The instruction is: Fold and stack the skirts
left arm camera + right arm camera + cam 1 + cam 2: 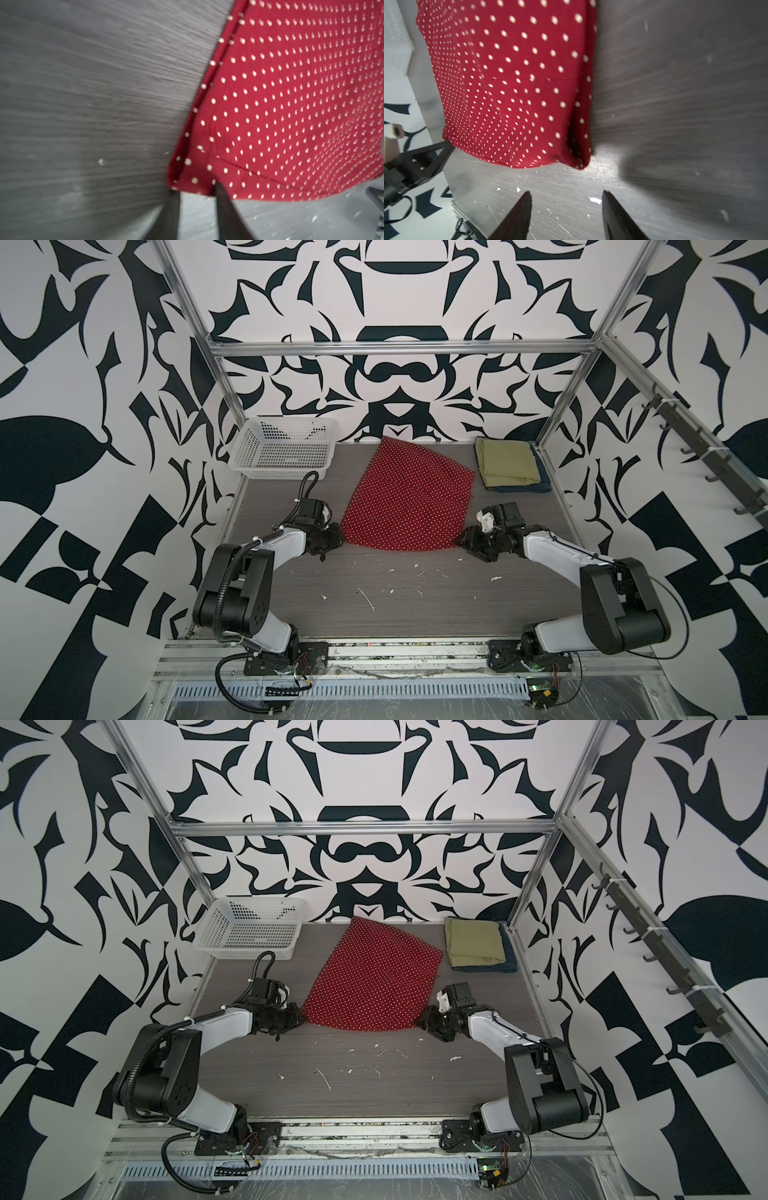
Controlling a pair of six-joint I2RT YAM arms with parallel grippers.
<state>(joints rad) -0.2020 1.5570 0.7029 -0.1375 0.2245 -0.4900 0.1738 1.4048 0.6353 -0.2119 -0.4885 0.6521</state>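
Observation:
The red skirt (409, 502) (374, 982) with white polka dots lies spread flat mid-table, its wide hem toward the arms. My left gripper (337, 537) (300, 1017) is at the hem's left corner. In the left wrist view the gripper (195, 187) has its jaws a little apart, astride that corner of the red skirt (291, 104). My right gripper (459, 538) (566, 194) is open just short of the right corner of the red skirt (512, 83). The olive-green skirt (507, 462) (473, 942) lies folded on the folded denim skirt (519, 488) at the back right.
A white perforated basket (266, 464) (245, 936) stands at the back left. Aluminium frame posts line both sides of the grey table (415, 597), which has white scuffs and flecks near the front. Patterned walls close in the back and sides.

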